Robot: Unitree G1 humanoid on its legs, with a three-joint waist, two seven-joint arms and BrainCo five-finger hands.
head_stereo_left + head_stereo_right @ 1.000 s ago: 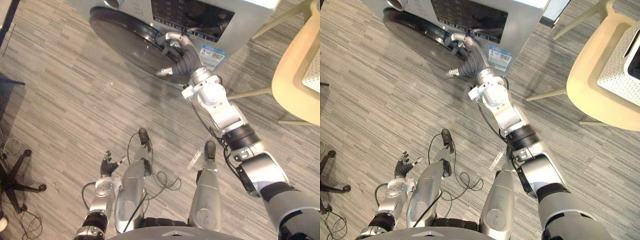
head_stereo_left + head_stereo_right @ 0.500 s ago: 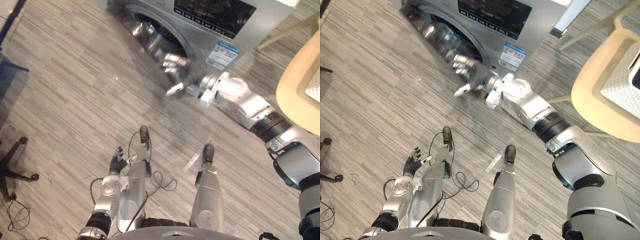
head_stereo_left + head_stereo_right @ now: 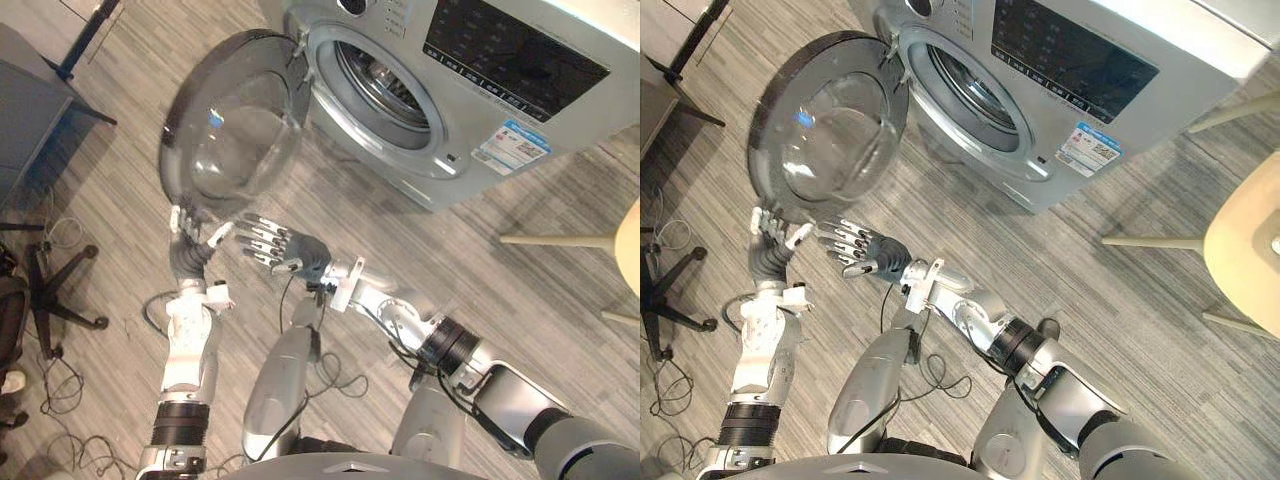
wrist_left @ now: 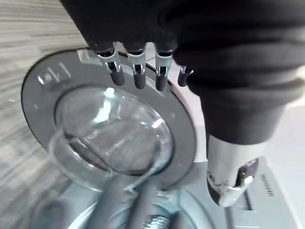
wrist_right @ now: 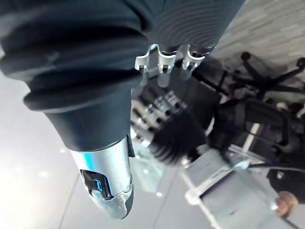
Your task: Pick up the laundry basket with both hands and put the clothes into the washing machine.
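left robot hand (image 3: 188, 243) spread, maybe touching door (image 3: 232, 135) | right robot hand (image 3: 284, 251) spread

A grey wood-grain floor (image 3: 540, 290) was seen across the frame. A silver washing machine (image 3: 470, 110) was stood on it at upper middle, a black wheeled chair base (image 3: 48, 297) at left, pale chair legs (image 3: 1150, 241) at right, and possibly a dark cabinet (image 3: 30, 110) at upper left.

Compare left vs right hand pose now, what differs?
Left hand points its fingers up at the lower rim of the open door; right hand lies sideways, fingers aimed at the left hand. Left hand is at the door rim, contact unclear; right hand sits just to its right, off the rim. Shared: both open, fingers straight, holding nothing.
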